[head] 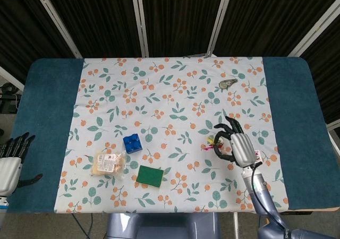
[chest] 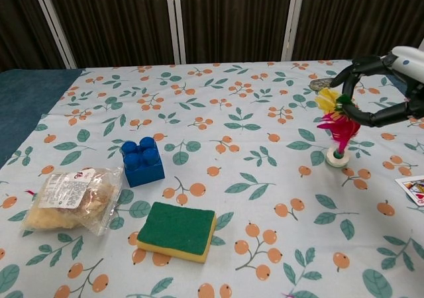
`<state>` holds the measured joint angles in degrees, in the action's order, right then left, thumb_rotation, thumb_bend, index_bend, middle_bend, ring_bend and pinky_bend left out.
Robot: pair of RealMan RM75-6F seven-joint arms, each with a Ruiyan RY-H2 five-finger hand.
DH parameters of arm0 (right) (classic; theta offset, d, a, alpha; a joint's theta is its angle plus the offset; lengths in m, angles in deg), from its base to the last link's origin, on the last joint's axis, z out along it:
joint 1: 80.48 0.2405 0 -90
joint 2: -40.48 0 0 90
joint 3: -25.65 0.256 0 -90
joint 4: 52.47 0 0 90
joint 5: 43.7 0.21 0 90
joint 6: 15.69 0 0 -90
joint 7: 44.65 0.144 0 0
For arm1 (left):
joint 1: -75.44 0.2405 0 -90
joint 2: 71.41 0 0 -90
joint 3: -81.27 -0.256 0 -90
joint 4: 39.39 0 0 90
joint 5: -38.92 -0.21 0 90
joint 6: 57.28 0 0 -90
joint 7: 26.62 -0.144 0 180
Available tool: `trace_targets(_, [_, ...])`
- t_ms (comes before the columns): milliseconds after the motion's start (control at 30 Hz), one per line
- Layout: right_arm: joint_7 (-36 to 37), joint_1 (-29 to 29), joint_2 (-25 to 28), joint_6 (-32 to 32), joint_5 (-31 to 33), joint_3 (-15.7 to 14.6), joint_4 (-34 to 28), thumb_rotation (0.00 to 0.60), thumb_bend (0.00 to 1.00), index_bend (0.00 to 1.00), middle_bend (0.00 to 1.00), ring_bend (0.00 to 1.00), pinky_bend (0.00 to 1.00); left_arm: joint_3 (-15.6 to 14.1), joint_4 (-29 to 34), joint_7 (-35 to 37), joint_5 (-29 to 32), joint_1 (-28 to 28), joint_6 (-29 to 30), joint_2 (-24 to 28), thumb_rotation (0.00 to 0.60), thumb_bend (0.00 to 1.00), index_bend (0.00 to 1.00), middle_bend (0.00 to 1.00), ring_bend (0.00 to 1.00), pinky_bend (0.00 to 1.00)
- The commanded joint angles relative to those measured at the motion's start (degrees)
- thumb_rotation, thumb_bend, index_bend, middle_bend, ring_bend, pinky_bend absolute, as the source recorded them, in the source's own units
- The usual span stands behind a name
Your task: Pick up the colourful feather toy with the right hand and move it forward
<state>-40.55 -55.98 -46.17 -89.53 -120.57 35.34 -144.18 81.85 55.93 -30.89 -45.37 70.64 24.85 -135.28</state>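
Right hand curled around feathers of toy, pinching them; toy upright, base apparently touching cloth, right of centre. Left hand over table's left end, fingers spread, holding nothing.

A staged robot lab: a bench under a printed cloth, ringed by dark folding screens.

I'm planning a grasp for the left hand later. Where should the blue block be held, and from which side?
Take the blue block across its flat side walls, coming from above. It sits upright with its studs on top, and the sponge and snack bag lie near but apart, so fingers have room.
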Motion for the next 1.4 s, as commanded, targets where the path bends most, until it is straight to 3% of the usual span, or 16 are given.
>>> trace_targets(33, [-1.26,-0.26,0.79,0.8,4.14,2.65,-2.3,0.6,0.39,0.62,0.26,0.03,0.0,-0.03,0.0,-0.06,-0.05,0.0,0.01,-0.01,0.6,0.09,0.0,0.0,0.0,0.0])
trace_targets(333, [-4.35,-0.02,1.3,1.73,10.37,5.74,-3.77,0.6,0.39,0.62,0.26,0.03,0.0,-0.07,0.01,-0.02,-0.09,0.03,0.03,0.01,0.6,0.09,0.0,0.0,0.0,0.0])
trace_targets(633, [-5.32,-0.04,1.78,2.14,12.52,6.72,-3.73,0.6,0.39,0.6,0.26,0.03,0.0,-0.09,-0.06,-0.21,-0.12,0.02,0.03,-0.08,0.6,0.09,0.0,0.0,0.0,0.0])
trace_targets(800, [-5.57,-0.14,2.29,2.41,12.54,6.56,-3.8,0.6,0.39,0.42,0.15,0.0,0.0,-0.1,-0.05,-0.33,-0.15,0.04,0.07,-0.13,0.6,0.09,0.0,0.0,0.0,0.0])
trace_targets(900, [-5.9,-0.02,3.25,3.06,11.6,6.03,-3.78,0.6,0.37,0.18,0.02,0.0,0.0,-0.09,-0.07,-0.37,-0.19,0.05,0.13,-0.18,0.6,0.09,0.0,0.0,0.0,0.0])
trace_targets(1000, [-6.12,-0.06,3.91,3.32,11.4,5.86,-4.27,0.6,0.34,0.07,0.0,0.0,0.0,-0.1,-0.07,-0.39,-0.2,0.05,0.14,-0.17,0.6,0.09,0.0,0.0,0.0,0.0])
trace_targets(1200, [-8.67,-0.99,6.85,0.97,9.42,5.56,-7.02,0.6,0.31,0.04,0.0,0.0,0.0,-0.12,-0.02,-0.26,-0.24,0.09,0.17,-0.1,0.6,0.09,0.0,0.0,0.0,0.0])
trace_targets(1400, [-9.51,-4.62,12.89,-2.8,4.75,2.83,-9.33,0.6,0.25,0.04,0.0,0.0,0.0,-0.19,-0.04,-0.23,-0.67,0.13,0.45,-0.01,0.6,0.09,0.0,0.0,0.0,0.0])
